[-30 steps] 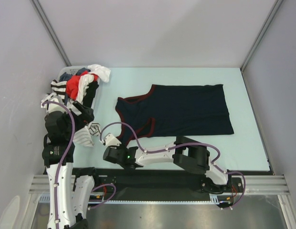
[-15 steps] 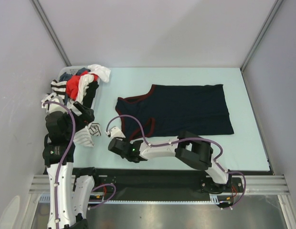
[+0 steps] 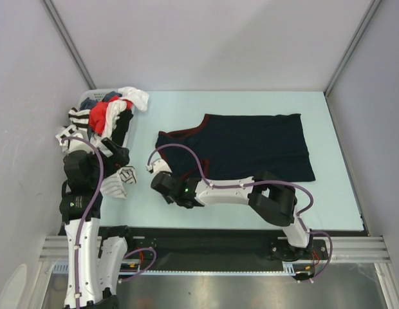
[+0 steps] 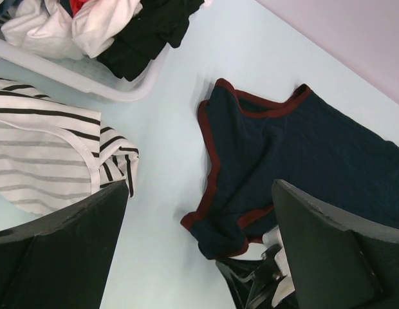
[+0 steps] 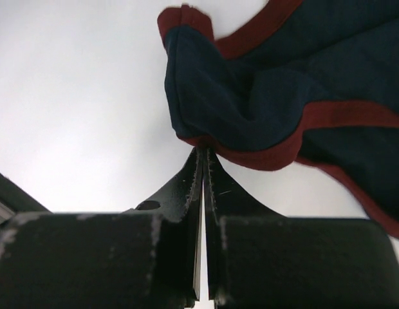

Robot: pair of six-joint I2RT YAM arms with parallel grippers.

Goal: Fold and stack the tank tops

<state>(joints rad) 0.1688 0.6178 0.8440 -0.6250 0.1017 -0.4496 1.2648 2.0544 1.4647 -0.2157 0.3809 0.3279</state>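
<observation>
The right gripper (image 5: 203, 149) had moved up from the near edge of the bench (image 3: 186, 116) over the past second, sliding away from the striped top (image 4: 45, 161) and reaching the navy top (image 3: 251, 151) at its near-left strap. In the wrist view its jaws stood clenched, with the maroon trim of that strap caught at their tips and the cloth bunched just above them. The rest of the navy top lay spread flat across the middle of the bench, its hem toward the right edge.

The left gripper (image 3: 116, 156) hung released, fingers wide apart, over the striped top, which sat crumpled near the left edge just in front of the laundry basket (image 4: 90, 80) in the far-left corner.

That shift suggested the navy top was being dealt with first: with the strap corner pinched, the likely next step was to carry it over for a fold. The striped top was left unfolded.
</observation>
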